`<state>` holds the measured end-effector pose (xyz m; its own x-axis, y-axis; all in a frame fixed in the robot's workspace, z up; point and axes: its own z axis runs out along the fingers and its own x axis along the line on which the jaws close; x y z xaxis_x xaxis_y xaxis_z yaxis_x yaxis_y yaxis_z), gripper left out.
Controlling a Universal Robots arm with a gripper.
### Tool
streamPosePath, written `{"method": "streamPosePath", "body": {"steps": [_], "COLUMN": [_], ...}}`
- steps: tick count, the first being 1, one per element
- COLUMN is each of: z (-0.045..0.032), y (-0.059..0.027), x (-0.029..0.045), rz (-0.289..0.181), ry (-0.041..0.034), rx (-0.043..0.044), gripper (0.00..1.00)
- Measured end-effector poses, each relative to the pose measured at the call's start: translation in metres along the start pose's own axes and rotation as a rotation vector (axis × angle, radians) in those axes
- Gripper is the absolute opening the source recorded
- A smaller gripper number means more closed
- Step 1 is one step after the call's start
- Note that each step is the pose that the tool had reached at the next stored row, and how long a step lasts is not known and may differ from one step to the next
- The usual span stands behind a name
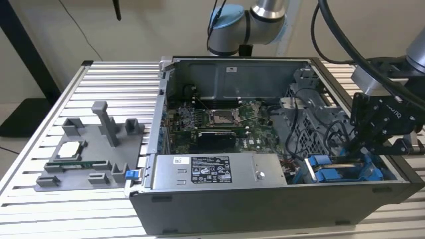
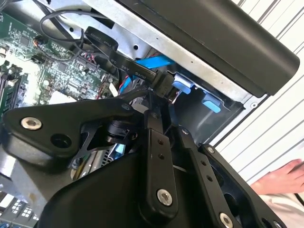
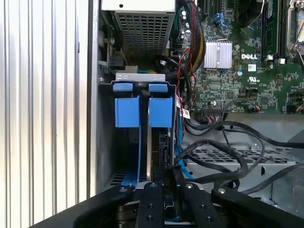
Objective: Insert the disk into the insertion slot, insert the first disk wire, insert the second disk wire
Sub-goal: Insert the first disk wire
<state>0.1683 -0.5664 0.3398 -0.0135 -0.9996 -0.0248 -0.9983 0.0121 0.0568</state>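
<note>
The open dark-grey computer case (image 1: 265, 209) lies on a slatted table. At its corner on the exterior view's right, the insertion slot (image 1: 371, 172) (image 3: 107, 142) holds two blue carrier frames side by side. The disk (image 3: 160, 111) (image 1: 332, 175) stands edge-on inside the slot, with only its blue end tab and a thin edge showing. My gripper (image 1: 355, 152) (image 2: 164, 102) (image 3: 168, 183) reaches down into the slot beside the disk. It is shut on the black connector of a flat disk wire (image 2: 161, 80), which hangs close to the disk's end. A thin blue wire (image 3: 139, 152) runs down the bay.
A grey labelled power-supply box (image 1: 219, 172) sits beside the slot, with the motherboard (image 1: 219, 119) behind it. Loose black cables (image 3: 223, 142) loop over the perforated metal beside the bay. A grey parts fixture (image 1: 93, 149) stands at the exterior view's left. A person's hand (image 2: 285, 178) rests outside the case.
</note>
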Motion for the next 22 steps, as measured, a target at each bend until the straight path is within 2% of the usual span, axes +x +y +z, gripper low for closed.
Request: {"method": "streamPosePath", "body": {"steps": [15, 22], "z": [0.0001, 0.0045], "y": [0.0000, -0.0002], "x": [0.0000, 0.0002], "rz": [0.000, 0.000], "ry": [-0.0040, -0.0040], "rx": [0.0000, 0.0000], "gripper": [0.00, 0.00]}}
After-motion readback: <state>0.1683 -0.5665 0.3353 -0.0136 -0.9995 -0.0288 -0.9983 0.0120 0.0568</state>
